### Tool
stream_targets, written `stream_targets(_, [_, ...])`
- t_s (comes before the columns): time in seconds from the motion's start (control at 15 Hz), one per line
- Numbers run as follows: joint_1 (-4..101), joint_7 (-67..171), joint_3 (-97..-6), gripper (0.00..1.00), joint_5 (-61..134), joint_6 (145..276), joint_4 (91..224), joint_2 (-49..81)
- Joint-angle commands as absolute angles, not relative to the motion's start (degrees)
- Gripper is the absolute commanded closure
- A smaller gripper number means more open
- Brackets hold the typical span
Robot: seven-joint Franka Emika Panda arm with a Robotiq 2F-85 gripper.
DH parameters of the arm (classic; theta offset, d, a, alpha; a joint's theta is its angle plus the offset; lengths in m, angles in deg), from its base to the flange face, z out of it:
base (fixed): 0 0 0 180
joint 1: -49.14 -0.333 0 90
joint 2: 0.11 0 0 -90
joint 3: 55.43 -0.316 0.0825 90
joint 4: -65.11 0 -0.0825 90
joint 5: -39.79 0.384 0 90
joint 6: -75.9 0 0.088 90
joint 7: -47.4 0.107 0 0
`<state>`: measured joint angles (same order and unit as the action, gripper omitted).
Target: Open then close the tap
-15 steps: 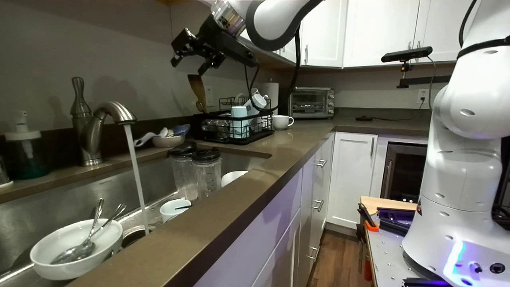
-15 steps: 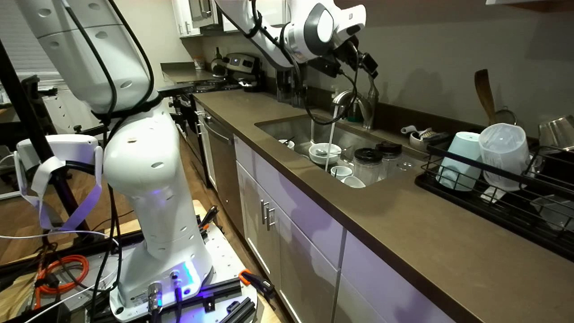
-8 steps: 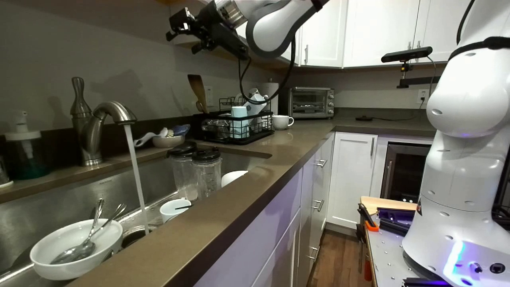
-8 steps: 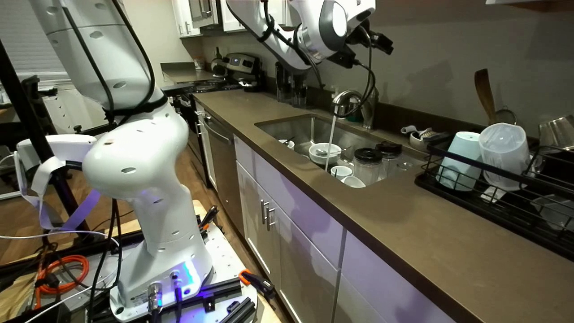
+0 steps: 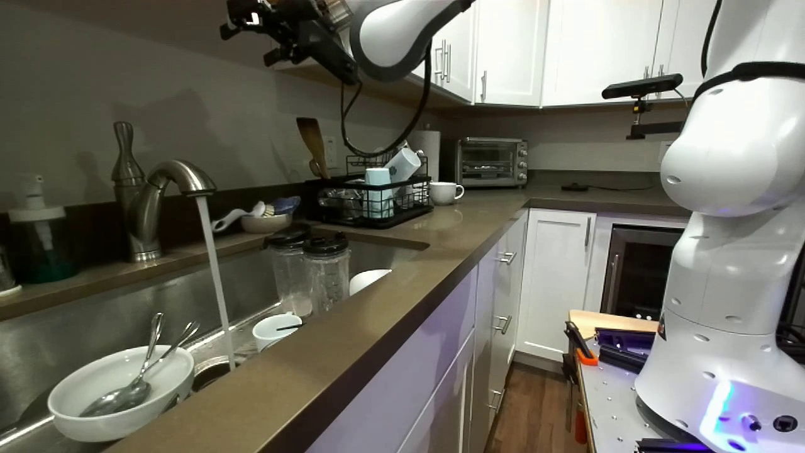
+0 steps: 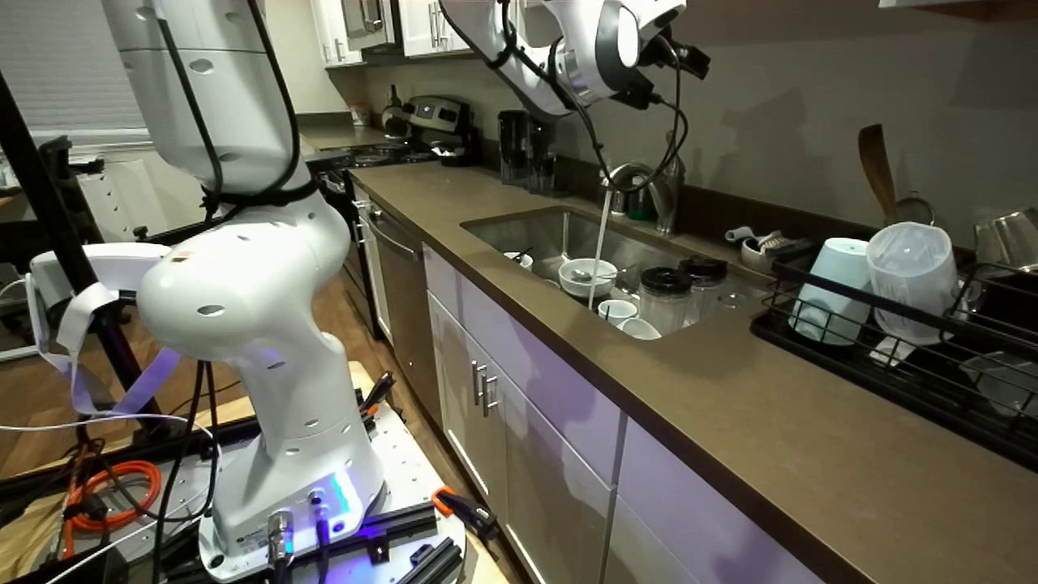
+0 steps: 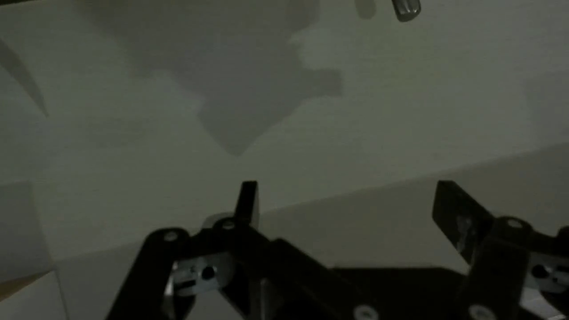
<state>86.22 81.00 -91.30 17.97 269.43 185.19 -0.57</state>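
White bowl (image 5: 126, 423), black-lidded jars (image 5: 328, 277) in sink (image 5: 113, 318) — tap (image 5: 147, 217) running, gripper (image 7: 347, 195) apart.

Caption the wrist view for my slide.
Open hand before a shadowed wall, tip of the tap handle showing at the top edge.
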Motion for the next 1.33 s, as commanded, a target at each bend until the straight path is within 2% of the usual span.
stream_targets(0.0, [82.6,72.9,-90.5,0.00,21.0,268.1,179.3,5.9])
stream_targets(0.27, [73.1,68.0,-83.0,0.00,22.7,267.4,173.2,12.1])
stream_targets(0.73, [45.6,62.5,-60.0,0.00,30.2,268.4,161.4,24.1])
stream_targets(0.93, [37.1,64.1,-52.6,0.00,31.5,268.2,155.8,28.9])
stream_targets(1.07, [32.7,64.9,-48.2,0.27,33.0,268.3,152.2,31.9])
stream_targets(1.27, [28.0,65.7,-42.8,0.47,35.6,268.7,148.6,34.8])
